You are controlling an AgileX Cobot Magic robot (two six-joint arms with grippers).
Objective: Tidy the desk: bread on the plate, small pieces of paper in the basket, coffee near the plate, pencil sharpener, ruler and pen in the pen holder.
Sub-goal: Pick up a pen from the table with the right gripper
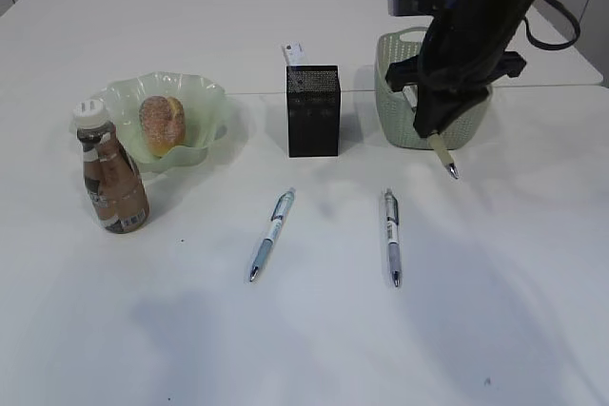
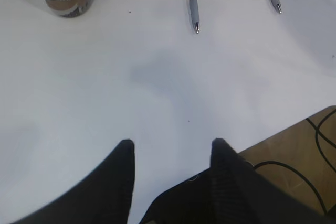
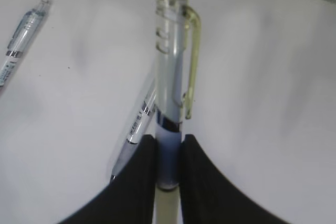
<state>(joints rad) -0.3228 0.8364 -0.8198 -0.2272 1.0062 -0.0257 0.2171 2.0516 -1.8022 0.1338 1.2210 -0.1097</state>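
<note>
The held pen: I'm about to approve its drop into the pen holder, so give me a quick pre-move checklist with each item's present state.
1. Right gripper clamped on the held pen: ok.
2. Pen clear of the desk: ok, hanging tip down.
3. Pen above the pen holder: not ok, it hangs before the basket.
4. Room inside the holder: cannot tell.
5. Left gripper out of the way: ok, open and empty.

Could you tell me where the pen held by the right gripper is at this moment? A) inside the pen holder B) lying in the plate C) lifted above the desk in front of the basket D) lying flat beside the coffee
C: the right gripper clamps the pen, which hangs tip-down above the desk in front of the basket, not yet in the pen holder.
</note>
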